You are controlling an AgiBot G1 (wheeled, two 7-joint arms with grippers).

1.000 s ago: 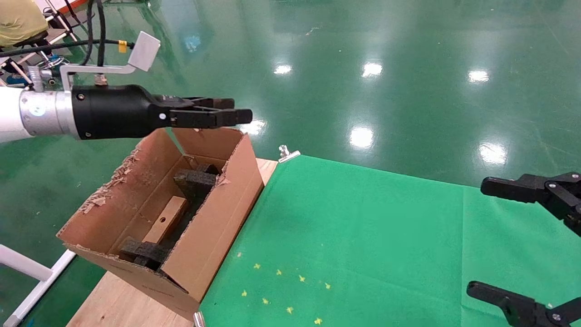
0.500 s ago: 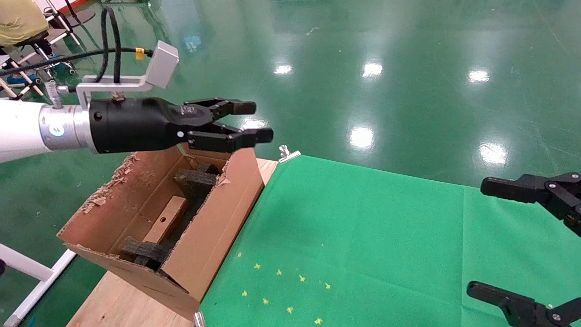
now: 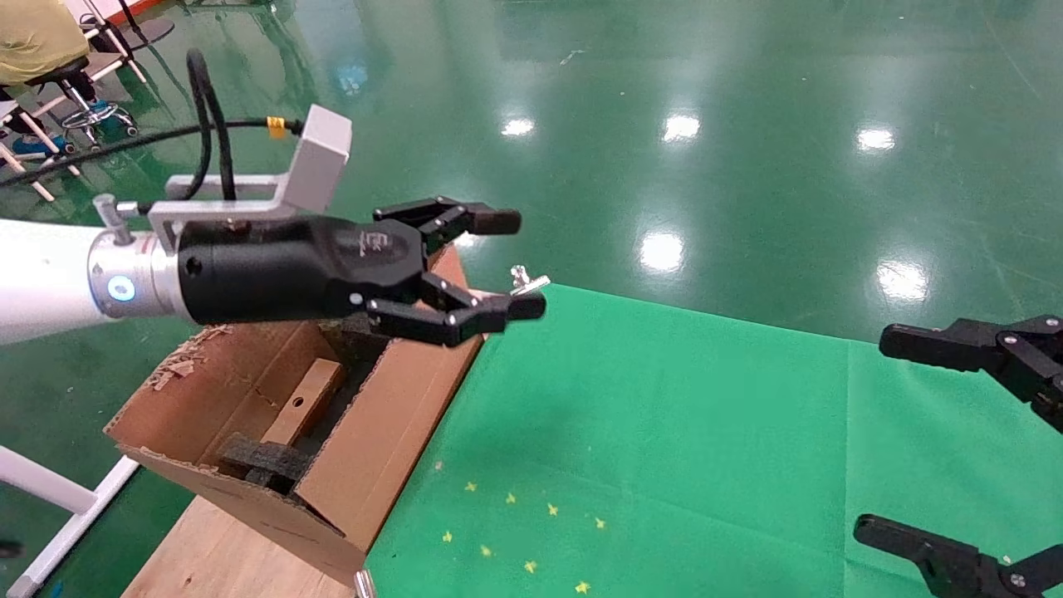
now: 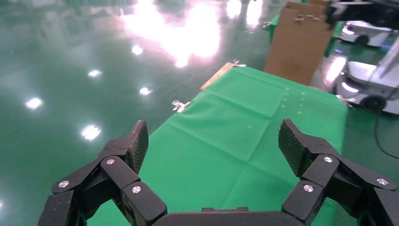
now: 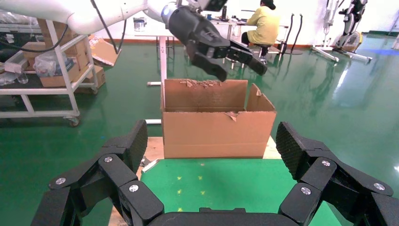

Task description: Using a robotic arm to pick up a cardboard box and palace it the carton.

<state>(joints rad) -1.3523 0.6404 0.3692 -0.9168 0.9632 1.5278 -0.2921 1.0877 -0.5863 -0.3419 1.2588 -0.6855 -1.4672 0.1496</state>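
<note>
The small brown cardboard box (image 3: 303, 403) lies inside the large torn-rimmed carton (image 3: 390, 448), between black foam blocks (image 3: 257, 461). The carton stands on the wooden table's left end and also shows in the right wrist view (image 5: 216, 125). My left gripper (image 3: 515, 264) is open and empty. It hovers over the carton's far right corner, pointing toward the green cloth (image 3: 664, 415). It also shows in its own wrist view (image 4: 214, 141) and in the right wrist view (image 5: 240, 66). My right gripper (image 3: 880, 433) is open and empty at the right edge, and shows in its own wrist view (image 5: 211, 141).
A metal clip (image 3: 527, 282) holds the cloth's far corner. Small yellow marks (image 3: 515, 531) dot the cloth near the front. Bare wood (image 3: 216, 556) shows under the carton. Another upright brown box (image 4: 299, 42) stands beyond the table's far end. Glossy green floor surrounds the table.
My left gripper has swung right, from above the carton's far end to its right corner, and its fingers now stand spread apart. The box, carton and right gripper have not moved.
</note>
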